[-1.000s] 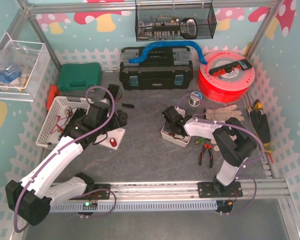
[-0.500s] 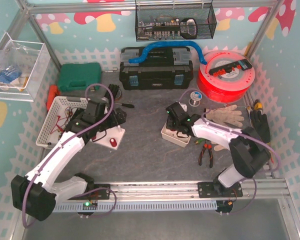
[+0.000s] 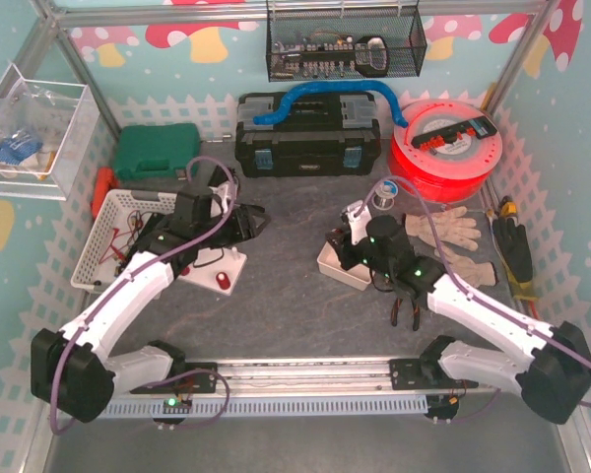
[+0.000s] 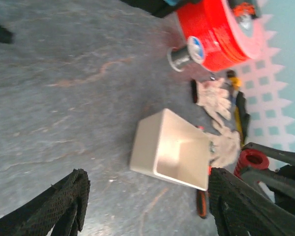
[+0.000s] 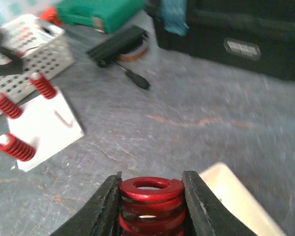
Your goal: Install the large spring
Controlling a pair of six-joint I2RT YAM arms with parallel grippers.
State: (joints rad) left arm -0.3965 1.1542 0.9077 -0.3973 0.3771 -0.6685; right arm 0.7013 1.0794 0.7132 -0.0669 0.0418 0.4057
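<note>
The large red spring (image 5: 151, 189) is gripped upright in the right gripper (image 5: 151, 209), just beside the white tray (image 4: 167, 147), right of the white post plate (image 5: 44, 123). The left gripper's (image 4: 148, 196) jaws are spread open.

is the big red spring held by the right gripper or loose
Held: the right gripper is shut on the large spring, clamping both its sides.
</note>
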